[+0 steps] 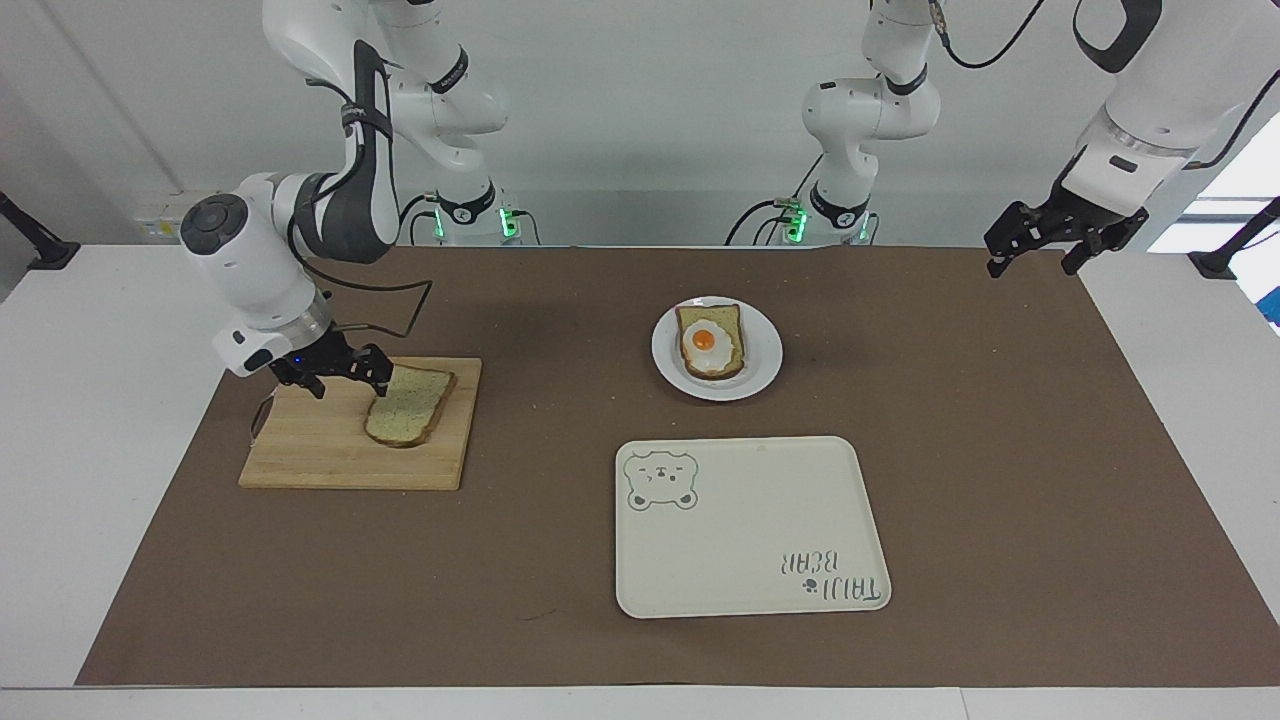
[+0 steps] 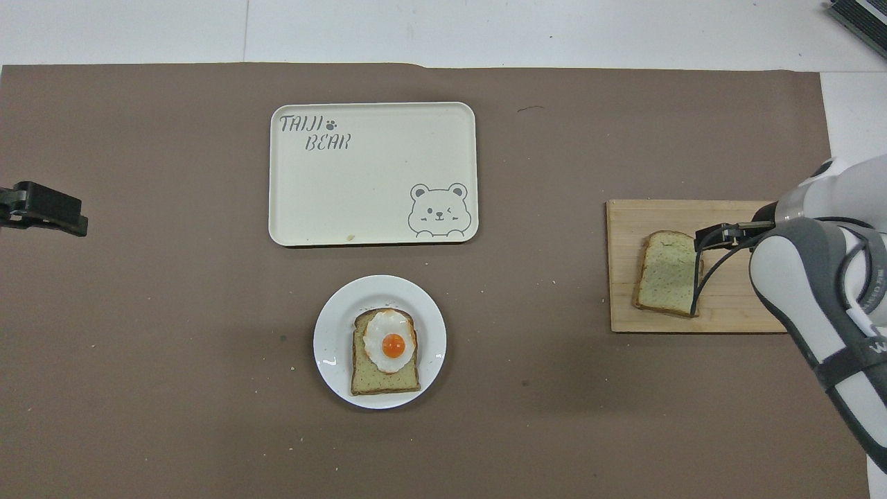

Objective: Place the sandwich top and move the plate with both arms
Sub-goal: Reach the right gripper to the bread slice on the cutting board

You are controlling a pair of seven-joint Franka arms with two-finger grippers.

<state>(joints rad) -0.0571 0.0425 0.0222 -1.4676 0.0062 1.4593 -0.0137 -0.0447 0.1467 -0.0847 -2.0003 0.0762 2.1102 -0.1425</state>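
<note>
Matt brown paper mat [image 1: 1000, 450]; pale grained wooden cutting board [image 1: 320, 440]; glossy white plate [image 1: 765, 350]; smooth matt cream tray [image 1: 750, 540].

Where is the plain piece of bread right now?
The sandwich top lies on the wooden cutting board at the right arm's end of the table, with the right gripper still coming down above it.

Right arm [image 1: 300, 215] bent down from its base, wrist tilted, right gripper [image 1: 335, 372] lowered close over the table at that arm's end, fingers apart, one fingertip [image 1: 381, 381] lowest and angled inward. Seen from overhead, the same right gripper [image 2: 717, 235] reaching sideways out of the white forearm. Left arm [image 1: 1150, 110] waiting, raised, left gripper [image 1: 1040, 240] hanging over the table's edge at its own end, fingers spread, tips pointing down.
</note>
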